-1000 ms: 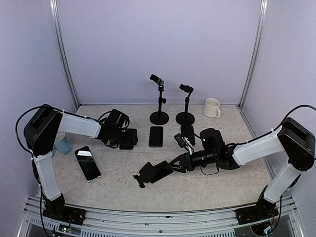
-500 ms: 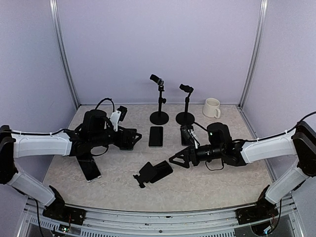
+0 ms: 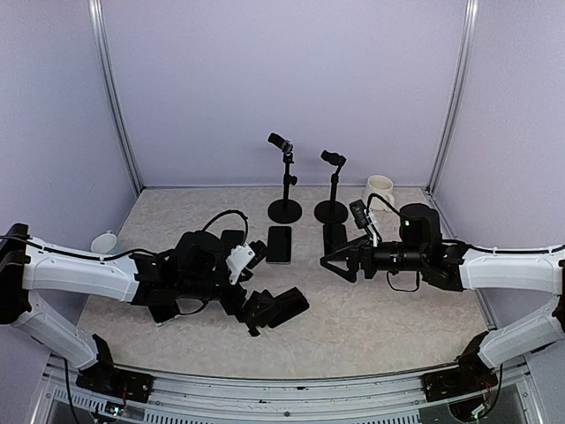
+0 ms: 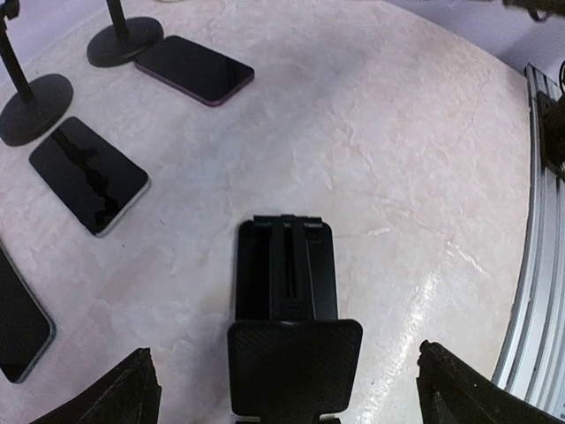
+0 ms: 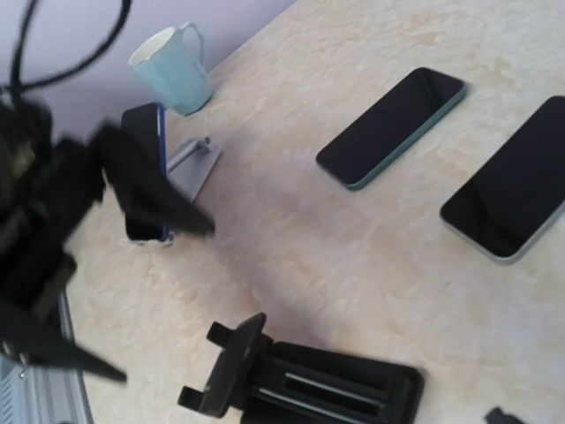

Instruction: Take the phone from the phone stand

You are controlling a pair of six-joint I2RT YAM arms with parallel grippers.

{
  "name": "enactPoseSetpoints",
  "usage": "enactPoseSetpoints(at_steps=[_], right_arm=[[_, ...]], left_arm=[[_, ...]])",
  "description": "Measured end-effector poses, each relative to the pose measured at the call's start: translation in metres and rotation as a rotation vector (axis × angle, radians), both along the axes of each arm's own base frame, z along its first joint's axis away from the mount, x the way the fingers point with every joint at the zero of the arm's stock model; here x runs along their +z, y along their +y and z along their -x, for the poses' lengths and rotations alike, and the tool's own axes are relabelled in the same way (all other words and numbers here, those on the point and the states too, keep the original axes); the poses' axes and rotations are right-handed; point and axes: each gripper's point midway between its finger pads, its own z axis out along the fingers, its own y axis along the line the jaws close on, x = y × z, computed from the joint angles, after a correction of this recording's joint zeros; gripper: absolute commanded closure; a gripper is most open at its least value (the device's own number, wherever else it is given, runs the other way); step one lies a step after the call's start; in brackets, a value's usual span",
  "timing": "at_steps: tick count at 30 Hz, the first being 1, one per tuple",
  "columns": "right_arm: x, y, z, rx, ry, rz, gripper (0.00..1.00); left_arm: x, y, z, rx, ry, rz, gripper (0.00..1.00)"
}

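Leftward on the table [image 4: 397, 132], just beside the teal mug [image 5: 172, 66], phone [image 5: 144, 168] upright in the pale grey phone stand [image 5: 196, 163], with both grippers away from it. Left gripper [image 4: 291, 382] wide open, fingers [image 4: 132, 389] spread to either side of an empty black holder [image 4: 287, 283] lying flat on the table and gripping nothing, other phones [image 4: 88, 175] lying flat beyond. Right gripper [image 3: 334, 263] hovering right of centre with jaws parted, likewise holding nothing, well apart from the phone and near the far end of the black holder.
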Motion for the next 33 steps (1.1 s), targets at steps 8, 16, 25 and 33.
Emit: enactPoseSetpoints(at_steps=[8, 16, 25, 33], right_arm=[[-0.007, -0.005, 0.0, -0.011, 0.012, 0.017, 0.0], [-0.009, -0.006, 0.001, -0.008, 0.016, 0.019, 0.0], [-0.016, -0.006, 0.001, -0.006, 0.031, 0.03, 0.0], [-0.016, -0.007, -0.001, -0.012, 0.031, 0.03, 0.0]], left_arm=[[-0.051, 0.001, 0.011, -0.009, 0.064, -0.128, 0.01], [-0.085, 0.005, 0.013, 0.006, 0.086, -0.22, 0.01], [-0.096, -0.003, 0.011, 0.015, 0.091, -0.249, 0.16], [-0.091, -0.005, 0.005, 0.041, 0.079, -0.241, 0.48]])
